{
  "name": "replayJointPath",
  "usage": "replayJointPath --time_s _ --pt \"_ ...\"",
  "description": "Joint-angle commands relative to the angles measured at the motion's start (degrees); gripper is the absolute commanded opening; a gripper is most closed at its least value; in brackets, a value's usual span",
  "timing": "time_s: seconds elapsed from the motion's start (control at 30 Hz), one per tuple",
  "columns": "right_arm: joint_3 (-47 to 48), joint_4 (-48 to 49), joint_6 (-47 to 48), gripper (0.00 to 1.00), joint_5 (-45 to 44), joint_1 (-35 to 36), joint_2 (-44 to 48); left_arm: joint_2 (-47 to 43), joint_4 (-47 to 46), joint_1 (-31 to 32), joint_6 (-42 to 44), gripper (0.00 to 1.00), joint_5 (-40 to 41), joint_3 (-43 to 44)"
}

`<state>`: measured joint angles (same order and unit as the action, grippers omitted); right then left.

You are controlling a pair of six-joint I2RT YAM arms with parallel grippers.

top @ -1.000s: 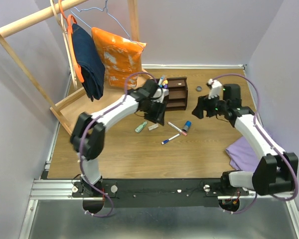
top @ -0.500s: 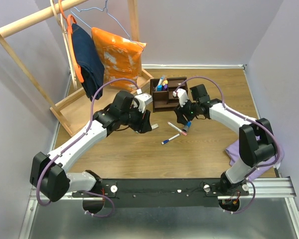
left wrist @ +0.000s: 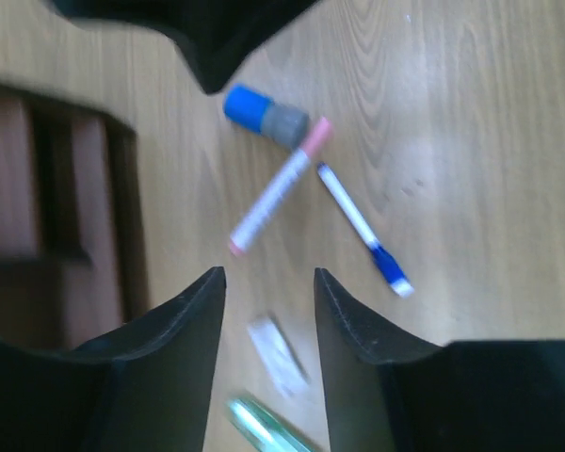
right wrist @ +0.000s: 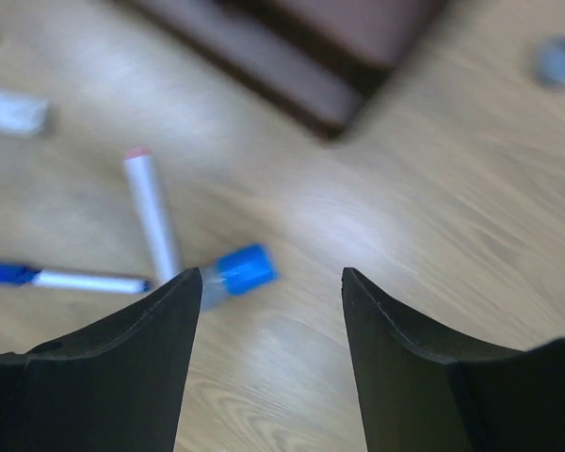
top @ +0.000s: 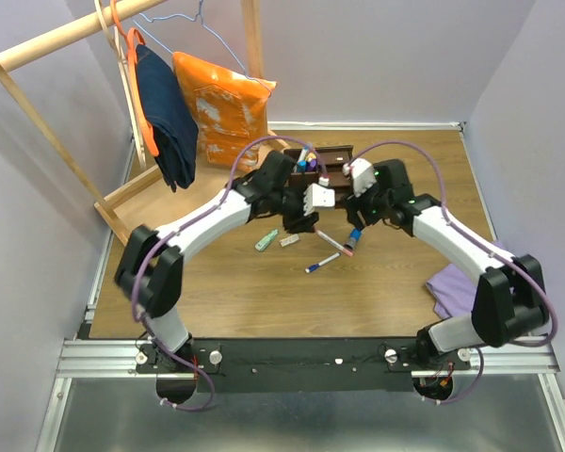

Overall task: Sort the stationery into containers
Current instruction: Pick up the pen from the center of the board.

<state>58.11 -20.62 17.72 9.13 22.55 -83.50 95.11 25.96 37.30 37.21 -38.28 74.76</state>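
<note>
The dark brown organizer [top: 331, 156] stands at the back centre with several pens upright in it, partly hidden by both wrists. On the table in front lie a green marker [top: 266, 241], a beige piece [top: 289, 240], a pink-tipped white marker [top: 333, 243], a blue-capped marker [top: 351, 240] and a blue pen [top: 322, 262]. My left gripper [top: 298, 224] is open and empty above the beige piece [left wrist: 276, 353]; the green marker [left wrist: 264, 428] lies just left of it. My right gripper [top: 358, 219] is open and empty, just right of the blue-capped marker [right wrist: 240, 271].
A pale wooden clothes rack [top: 122, 104] with jeans and an orange bag stands at the back left. A purple cloth [top: 461, 282] lies at the right edge. A small grey round thing [right wrist: 560, 61] lies right of the organizer [right wrist: 301, 47].
My left gripper has swung back to the right, close to the organizer, over the beige piece. My right gripper came in from the right and now hovers by the blue-capped marker.
</note>
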Motion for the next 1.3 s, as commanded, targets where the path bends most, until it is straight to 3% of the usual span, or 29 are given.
replayJointPath --time_s 0.0,0.13,0.27,0.47,0.73,1.27 --pt "0.86 -0.38 -9.79 0.69 -10.80 -9.95 5.28 10.34 6.90 2.60 14.63 0.49 -7.15 12.32" --pt "1.31 -2.75 -17.08 0.69 -7.04 -21.02 7.83 20.08 15.24 5.59 21.92 0.49 -8.65 22.76" --pt "-0.71 -2.58 -19.82 0.70 -4.73 -23.95 11.25 27.57 25.43 7.96 25.80 0.49 -8.83 31.48" --pt "-2.82 -3.20 -20.18 0.72 -3.41 -25.44 14.33 33.91 32.22 9.28 29.06 0.46 -7.51 38.52" --pt "-3.70 -1.97 -20.79 0.72 -1.22 -25.89 14.42 36.02 31.53 9.46 26.86 0.43 -4.53 38.88" --pt "-4.32 -1.00 -20.53 0.72 -0.16 -26.06 13.63 45.34 33.90 9.11 24.31 0.43 -2.24 48.63"
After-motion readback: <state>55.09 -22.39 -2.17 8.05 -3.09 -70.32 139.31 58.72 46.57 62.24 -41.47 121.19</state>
